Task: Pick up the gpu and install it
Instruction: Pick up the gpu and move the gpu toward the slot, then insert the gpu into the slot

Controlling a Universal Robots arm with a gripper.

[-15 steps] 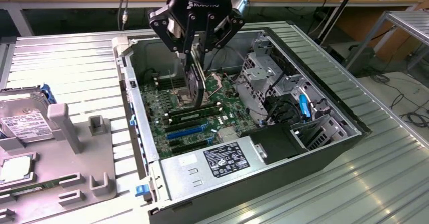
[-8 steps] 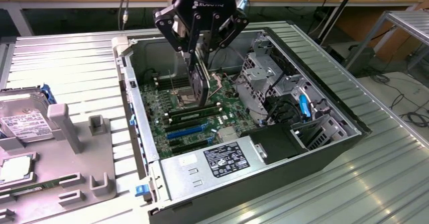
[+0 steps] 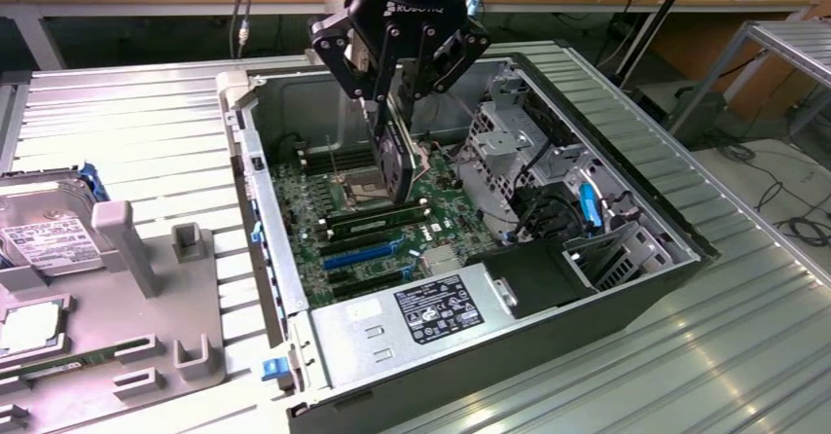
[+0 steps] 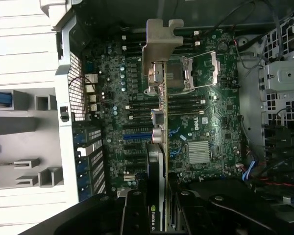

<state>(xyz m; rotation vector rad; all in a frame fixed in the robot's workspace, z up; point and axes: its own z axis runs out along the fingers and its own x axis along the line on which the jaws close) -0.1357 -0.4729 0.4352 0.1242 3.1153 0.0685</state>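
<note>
Gripper (image 3: 396,98) pinches the NVIDIA-marked gpu (image 4: 156,166) edge-on above the DELL-printed motherboard (image 4: 112,98) inside the open case (image 3: 241,152).

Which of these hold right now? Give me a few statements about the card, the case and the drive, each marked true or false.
1. The hand is shut on the thin, flat green-and-black gpu with the silver end bracket. True.
2. The gpu lies flat on the grey plastic tray. False: it is held edge-on over the green motherboard.
3. The dark metal computer case is open, with the motherboard exposed. True.
4. The silver boxy hard drive with the white label sits inside the case. False: it rests on the tray at the exterior view's left, outside the case.
</note>
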